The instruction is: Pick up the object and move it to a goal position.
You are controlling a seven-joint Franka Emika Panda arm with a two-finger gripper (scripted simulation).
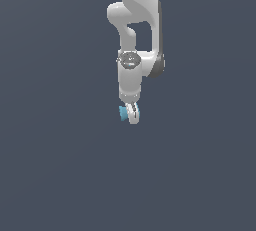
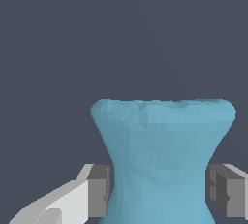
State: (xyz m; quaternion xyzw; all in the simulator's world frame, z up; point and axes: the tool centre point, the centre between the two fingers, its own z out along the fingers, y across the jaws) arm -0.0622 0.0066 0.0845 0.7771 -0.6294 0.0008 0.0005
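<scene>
Light-blue object point(image 2: 162, 162) fills our wrist view, flared wide at one end and pinched at the waist. We see the dark grey fingertip pads point(image 2: 99, 191) sitting at that waist, one on each side; the hand point(image 1: 132, 115) looks clenched on it, though contact on one pad is hard to confirm. Exterior view shows our white arm point(image 1: 135, 35) pointing down, with the object peeking out at the fingertips toward the exterior view's left.
</scene>
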